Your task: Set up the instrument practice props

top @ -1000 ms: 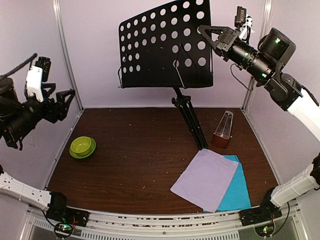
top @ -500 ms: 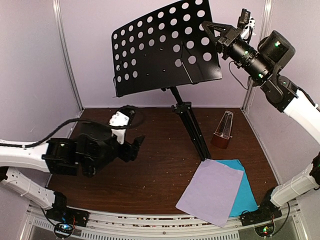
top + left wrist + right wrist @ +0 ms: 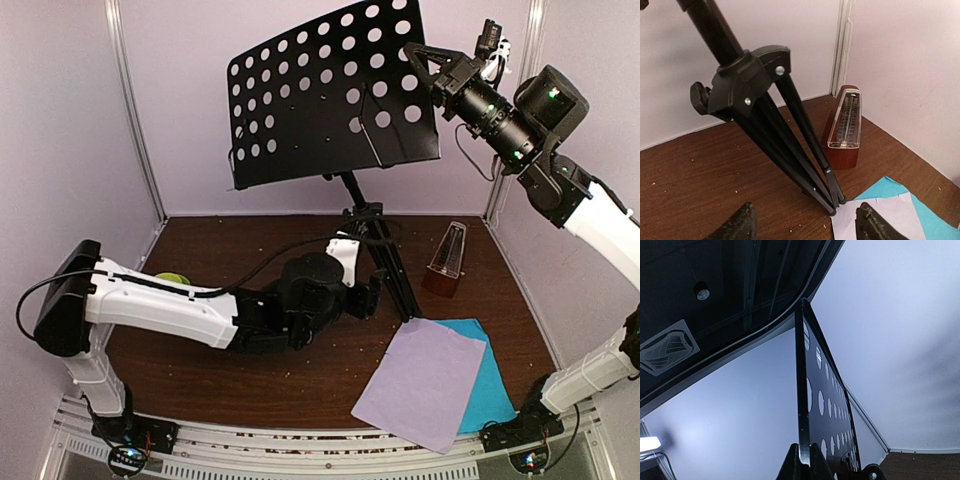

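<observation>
The black music stand's perforated desk (image 3: 330, 95) hangs high at the back, tilted. My right gripper (image 3: 412, 55) is shut on the desk's right edge, which sits between its fingers in the right wrist view (image 3: 805, 452). The tripod legs (image 3: 388, 255) are folded together, feet on the table (image 3: 832, 197). My left gripper (image 3: 372, 295) is open just left of the legs, its fingertips (image 3: 747, 215) well above the feet. The reddish-brown metronome (image 3: 447, 260) stands upright right of the legs (image 3: 844, 127). The lilac sheet (image 3: 420, 385) lies over the cyan sheet (image 3: 490, 390) at front right.
A lime-green bowl (image 3: 172, 277) sits at the left, mostly hidden behind my left arm. Purple walls and white corner posts (image 3: 500, 190) close in the brown table (image 3: 250, 380). The left arm stretches low across the table's middle.
My left arm has swung right from the table's left-centre to the tripod's upper legs, gripper still open. The right gripper and desk have hardly moved. The sheets stay put.
</observation>
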Controlling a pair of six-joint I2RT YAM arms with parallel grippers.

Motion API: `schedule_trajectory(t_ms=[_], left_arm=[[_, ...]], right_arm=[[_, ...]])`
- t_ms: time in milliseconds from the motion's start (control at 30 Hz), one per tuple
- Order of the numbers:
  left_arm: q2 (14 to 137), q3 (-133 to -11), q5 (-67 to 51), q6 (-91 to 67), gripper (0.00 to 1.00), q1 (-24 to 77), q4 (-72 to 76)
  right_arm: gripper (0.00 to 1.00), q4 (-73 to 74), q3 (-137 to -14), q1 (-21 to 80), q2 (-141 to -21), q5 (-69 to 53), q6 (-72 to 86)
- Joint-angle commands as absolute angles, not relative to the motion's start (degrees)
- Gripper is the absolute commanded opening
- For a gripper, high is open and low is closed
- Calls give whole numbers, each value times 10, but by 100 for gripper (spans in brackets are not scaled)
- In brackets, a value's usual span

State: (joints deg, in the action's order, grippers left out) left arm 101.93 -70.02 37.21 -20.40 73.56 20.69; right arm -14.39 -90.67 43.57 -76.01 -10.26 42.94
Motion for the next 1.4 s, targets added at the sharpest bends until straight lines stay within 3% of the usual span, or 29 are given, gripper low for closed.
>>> schedule_trajectory(t_ms=[0,267,533,800,967,1367], left_arm=[[1046,-746,398,-259,67,717,257],[1112,-821,399,-288,64,696,236],[1145,-844,368,-269,52,668,287],[1158,-860,343,-215,25,656,340],[1143,-861,352,-172,0,651,360],[1019,-795,298,4,0,605,357]], right_arm=[[0,-255,-912,433,-714,-61,463],[0,-260,-905,433,-705,-52,460],[0,-261,-904,433,-703,-55,461],[0,-261,-907,429,-702,-63,462],[0,-263,-908,425,-697,-62,462],[0,-261,-947,422,-706,-70,463]])
